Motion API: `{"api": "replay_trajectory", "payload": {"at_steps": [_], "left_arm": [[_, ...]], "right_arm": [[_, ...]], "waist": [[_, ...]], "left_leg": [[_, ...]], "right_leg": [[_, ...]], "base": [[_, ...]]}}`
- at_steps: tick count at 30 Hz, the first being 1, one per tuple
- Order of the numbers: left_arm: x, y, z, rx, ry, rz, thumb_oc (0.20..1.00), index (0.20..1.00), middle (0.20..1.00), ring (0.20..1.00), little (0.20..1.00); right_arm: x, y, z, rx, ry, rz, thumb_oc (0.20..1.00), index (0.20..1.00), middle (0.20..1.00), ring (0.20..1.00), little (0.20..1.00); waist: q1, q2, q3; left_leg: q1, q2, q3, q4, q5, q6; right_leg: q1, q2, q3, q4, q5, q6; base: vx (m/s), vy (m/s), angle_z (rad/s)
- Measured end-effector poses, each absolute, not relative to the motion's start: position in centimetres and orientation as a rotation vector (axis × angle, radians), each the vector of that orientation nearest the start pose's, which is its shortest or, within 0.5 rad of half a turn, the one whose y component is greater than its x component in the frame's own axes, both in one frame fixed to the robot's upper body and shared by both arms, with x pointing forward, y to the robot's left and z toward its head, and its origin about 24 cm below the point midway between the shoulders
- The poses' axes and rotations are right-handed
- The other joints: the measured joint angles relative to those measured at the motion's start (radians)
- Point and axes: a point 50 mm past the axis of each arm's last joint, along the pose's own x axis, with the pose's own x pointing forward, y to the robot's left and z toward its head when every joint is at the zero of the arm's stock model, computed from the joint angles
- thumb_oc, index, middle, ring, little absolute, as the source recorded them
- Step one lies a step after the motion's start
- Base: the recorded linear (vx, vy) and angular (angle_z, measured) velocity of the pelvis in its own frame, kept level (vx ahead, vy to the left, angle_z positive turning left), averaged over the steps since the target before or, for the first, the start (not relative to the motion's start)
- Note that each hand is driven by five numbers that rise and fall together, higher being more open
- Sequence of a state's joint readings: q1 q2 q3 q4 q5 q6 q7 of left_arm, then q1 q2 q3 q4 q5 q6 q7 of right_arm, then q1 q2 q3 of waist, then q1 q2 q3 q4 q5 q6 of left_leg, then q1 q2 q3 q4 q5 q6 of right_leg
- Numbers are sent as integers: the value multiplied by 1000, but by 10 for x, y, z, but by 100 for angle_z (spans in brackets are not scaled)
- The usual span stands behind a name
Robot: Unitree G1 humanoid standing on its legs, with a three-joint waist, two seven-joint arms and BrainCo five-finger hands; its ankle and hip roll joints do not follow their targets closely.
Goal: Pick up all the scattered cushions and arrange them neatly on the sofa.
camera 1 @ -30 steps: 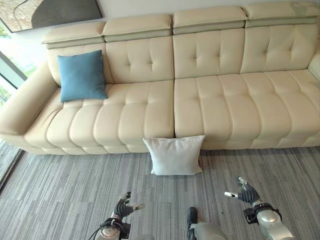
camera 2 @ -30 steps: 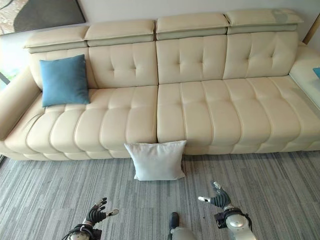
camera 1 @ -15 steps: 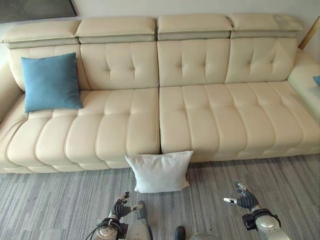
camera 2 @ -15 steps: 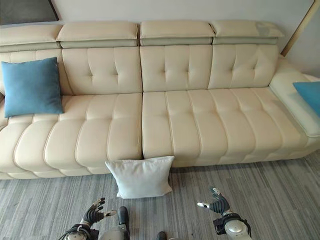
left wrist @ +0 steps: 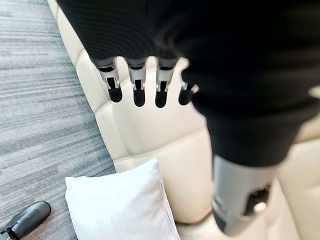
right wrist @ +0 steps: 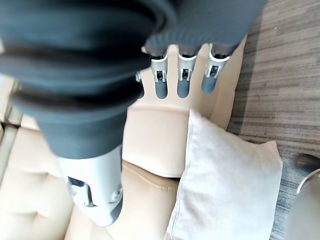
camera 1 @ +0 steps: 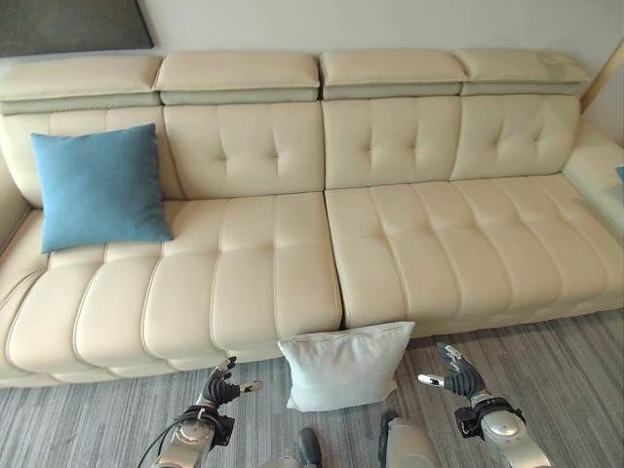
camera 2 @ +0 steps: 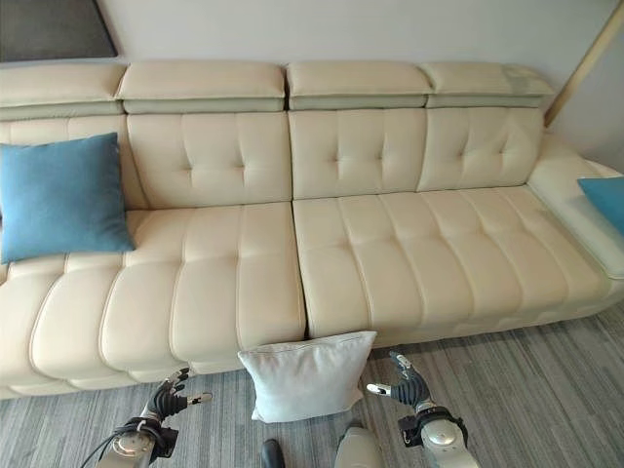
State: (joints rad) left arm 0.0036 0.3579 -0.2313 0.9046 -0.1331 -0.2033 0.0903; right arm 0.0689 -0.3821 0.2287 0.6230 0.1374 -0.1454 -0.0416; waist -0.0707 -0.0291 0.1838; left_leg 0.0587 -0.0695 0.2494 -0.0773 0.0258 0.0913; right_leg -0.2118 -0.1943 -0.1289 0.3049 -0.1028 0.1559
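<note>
— While the white cushion (camera 1: 344, 365) leans on the carpet (camera 1: 88, 419) against the sofa (camera 1: 292, 263) front, how is it best taken?

— It is flanked by both hands, neither touching it. The left hand (camera 1: 222, 388) and right hand (camera 1: 450, 370) are held open, fingers relaxed, nothing gripped. Each is best brought inward to a side edge, so the soft cover is pinched evenly and not dragged.

— And beyond?

— A blue cushion (camera 1: 97, 187) is propped upright at the far left of the backrest; another blue one (camera 2: 606, 199) is seen at the right end. The middle seat is judged the tidy spot.
</note>
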Motion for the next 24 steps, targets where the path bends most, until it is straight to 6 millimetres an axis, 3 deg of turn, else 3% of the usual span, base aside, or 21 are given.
{"api": "replay_trajectory", "payload": {"at_steps": [1,3,8,12,13,14,15,16,18,20,24], "left_arm": [[162,247,-113,343,725,67,1000,1000,1000,1000,1000],[141,252,-120,342,780,90,1000,1000,1000,1000,1000],[146,255,-115,334,748,111,1000,1000,1000,1000,1000],[174,256,-101,346,662,120,1000,1000,1000,1000,1000],[203,257,-85,352,575,145,1000,1000,1000,1000,1000],[221,256,-74,348,520,149,1000,1000,1000,1000,1000],[236,254,-64,330,466,166,1000,1000,1000,1000,1000],[259,255,-44,308,377,194,1000,1000,1000,1000,1000],[286,258,-16,288,278,230,1000,1000,1000,1000,1000],[320,261,26,244,138,280,1000,1000,1000,1000,1000],[349,255,66,206,11,318,1000,1000,1000,1000,1000]], "right_arm": [[181,-230,-86,-305,584,26,1000,1000,1000,1000,1000],[177,-235,-91,-312,617,11,1000,1000,1000,1000,1000],[177,-245,-88,-362,619,11,1000,1000,1000,1000,1000],[186,-261,-82,-414,615,-35,1000,1000,1000,1000,1000],[207,-265,-75,-416,576,-79,1000,1000,1000,1000,1000],[221,-268,-68,-419,552,-107,1000,1000,1000,1000,1000],[232,-270,-61,-419,523,-133,1000,1000,1000,1000,1000],[255,-269,-44,-408,450,-154,1000,1000,1000,1000,1000],[291,-271,-10,-405,332,-201,1000,1000,1000,1000,1000],[335,-269,42,-408,175,-253,1000,1000,1000,1000,1000],[377,-252,110,-372,-31,-306,1000,1000,1000,1000,1000]], "waist": [[8,-7,-5],[34,-21,-16],[53,-9,-21],[53,-9,-1],[45,-19,56],[53,-9,97],[49,-5,118],[49,-4,171],[48,1,234],[52,-2,347],[45,14,394]], "left_leg": [[4,-3,0,0,0,0],[31,6,-14,13,-17,-19],[25,61,-27,39,-27,-44],[-75,82,-49,105,-26,-58],[-214,93,-56,230,-32,-66],[-284,97,-68,284,-42,-66],[-362,107,-69,327,-54,-65],[-438,113,-67,372,-73,-72],[-574,128,-60,450,-85,-62],[-695,146,-50,555,-91,-62],[-920,192,-71,684,-116,-74]], "right_leg": [[9,12,-1,-16,21,-14],[134,38,-17,-160,130,-59],[207,100,-53,-274,166,-100],[143,111,-72,-255,169,-112],[20,94,-85,-164,159,-112],[-39,90,-92,-115,148,-132],[-121,83,-90,-55,128,-111],[-207,76,-87,5,111,-123],[-346,67,-87,83,89,-139],[-481,45,-63,268,-6,-155],[-688,63,-82,345,7,-168]], "base": [[68,-75,21],[119,-138,9],[-7,-93,7],[-343,-96,15],[-477,-82,21],[-345,-55,30],[-203,-31,24],[-268,-47,8],[-119,-37,-12],[-155,-20,-5],[-160,-13,-15]]}}
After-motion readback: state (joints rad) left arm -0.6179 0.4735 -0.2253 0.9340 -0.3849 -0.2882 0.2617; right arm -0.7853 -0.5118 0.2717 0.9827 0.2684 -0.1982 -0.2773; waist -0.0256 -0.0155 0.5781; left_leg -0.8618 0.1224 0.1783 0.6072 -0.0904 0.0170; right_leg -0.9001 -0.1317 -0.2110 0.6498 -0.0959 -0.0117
